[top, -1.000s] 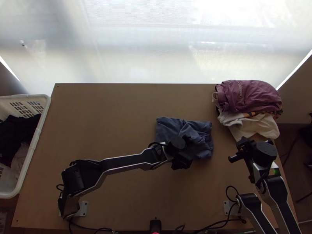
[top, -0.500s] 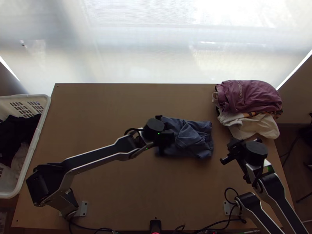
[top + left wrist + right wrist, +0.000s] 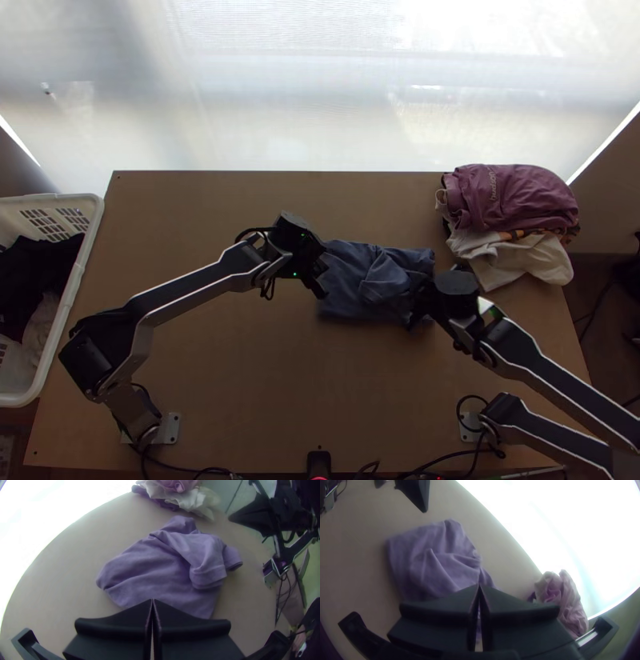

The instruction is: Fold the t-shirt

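Observation:
The blue-grey t-shirt [image 3: 372,280] lies folded into a rumpled bundle right of the table's middle, a sleeve turned over on top. My left gripper [image 3: 318,284] hangs at the bundle's left edge; in the left wrist view my left gripper [image 3: 152,600] is shut with no cloth visible between its tips. Over the shirt's right side is my right gripper [image 3: 416,308], and in the right wrist view my right gripper [image 3: 479,586] is shut too, partly covering the shirt [image 3: 430,560]. Whether its tips touch the cloth I cannot tell.
A pile of clothes, a maroon one [image 3: 512,196] over a whitish one [image 3: 520,260], lies at the table's far right corner. A white basket [image 3: 68,308] holding dark and light clothes stands off the left side. Bare table [image 3: 200,232] stretches left of the shirt.
The left gripper has moved from over the shirt to its left edge, uncovering the cloth's middle. The right gripper has swung left from beside the shirt to its right side. The shirt looks unchanged.

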